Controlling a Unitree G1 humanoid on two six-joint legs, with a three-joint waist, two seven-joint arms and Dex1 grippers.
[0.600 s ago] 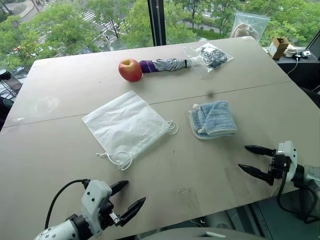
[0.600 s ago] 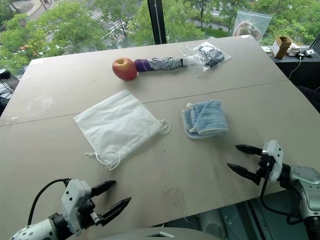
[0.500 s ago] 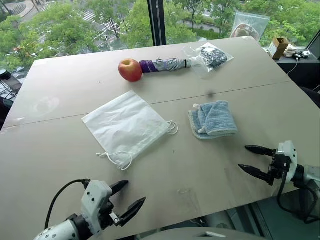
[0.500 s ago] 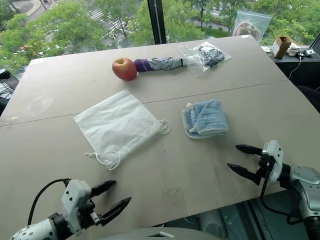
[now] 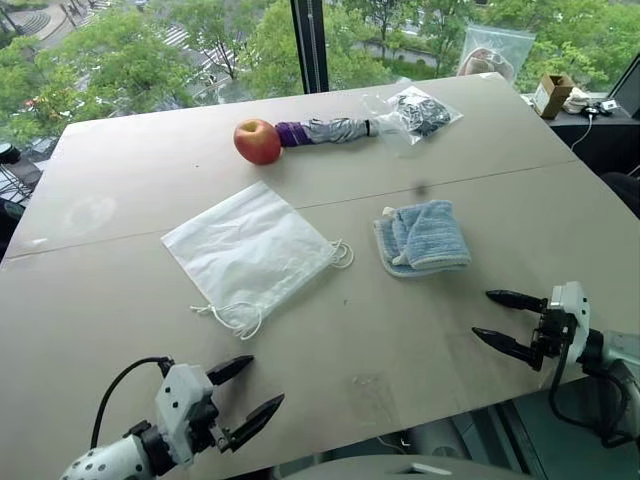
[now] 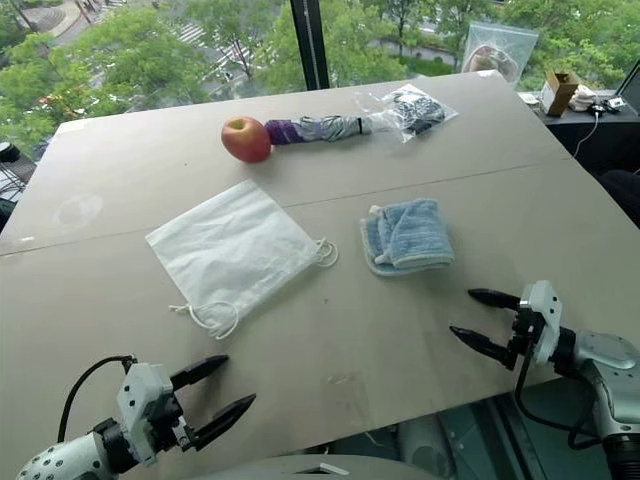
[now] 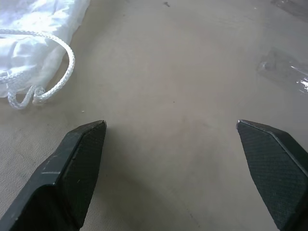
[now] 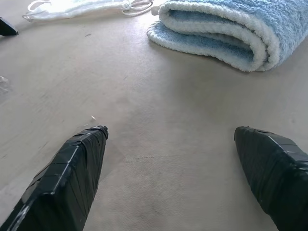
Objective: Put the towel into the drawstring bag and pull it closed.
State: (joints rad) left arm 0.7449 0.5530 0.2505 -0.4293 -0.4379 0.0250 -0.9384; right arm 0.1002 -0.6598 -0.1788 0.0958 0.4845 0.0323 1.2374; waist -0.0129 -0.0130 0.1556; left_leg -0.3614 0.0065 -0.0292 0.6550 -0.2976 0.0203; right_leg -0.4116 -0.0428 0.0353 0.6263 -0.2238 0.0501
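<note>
Light-blue terry, the towel (image 5: 424,236) lies folded on the table (image 5: 130,190), well apart from both grippers. The bag (image 5: 247,251) lies flat to its left, its cords (image 5: 232,318) looped at the near corners; through the thin fabric nothing can be made out inside. The left gripper (image 5: 245,388) hovers near the table's front edge, jaws spread, empty. The right gripper (image 5: 508,322) hovers near the front right edge, short of the towel, jaws also spread and empty. Far back sit an apple (image 5: 258,141), an umbrella (image 5: 328,130) touching it, and a clear pouch (image 5: 418,112) whose dark contents are unreadable. Another plastic bag (image 5: 494,47) stands at the far edge.
</note>
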